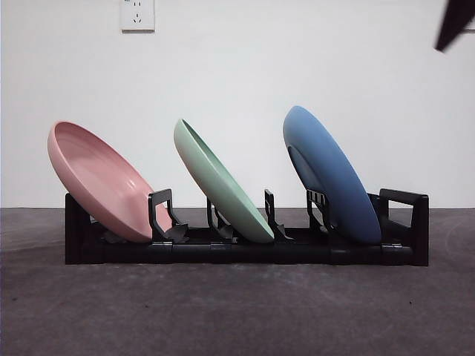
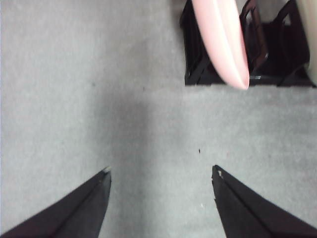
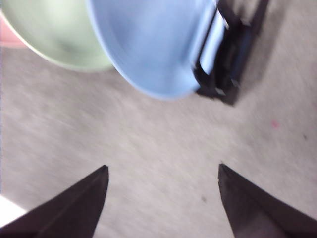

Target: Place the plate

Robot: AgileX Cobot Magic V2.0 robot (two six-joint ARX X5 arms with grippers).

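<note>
Grey matte counter (image 1: 237,311) fills the foreground, and on it stands the long black plastic dish rack (image 1: 404,222) carrying all three plates. Nearest the rack's handled end, the round blue plastic plate (image 1: 330,174) sits on edge in its slot, tilted, its lower rim down among the black dividers. In the middle slot leans the pale green round plate (image 1: 223,182), and at the far end the pink round plate (image 1: 104,182), both tilted the same way and apart from one another. With every plate seated and neither hand carrying anything, the work is still not finished; I judge that grasping the blue plate comes next.

From its wrist view, the right hand (image 3: 163,171) hangs above bare counter near the blue plate (image 3: 148,44), jaws spread wide with nothing between them; that picture is blurred. At the front view's top corner a black tip (image 1: 453,22) shows, though which arm it belongs to is unclear. Over by the rack's other end, the left hand (image 2: 161,173) hovers above empty counter close to the pink plate (image 2: 223,44), likewise wide open and empty.
</note>
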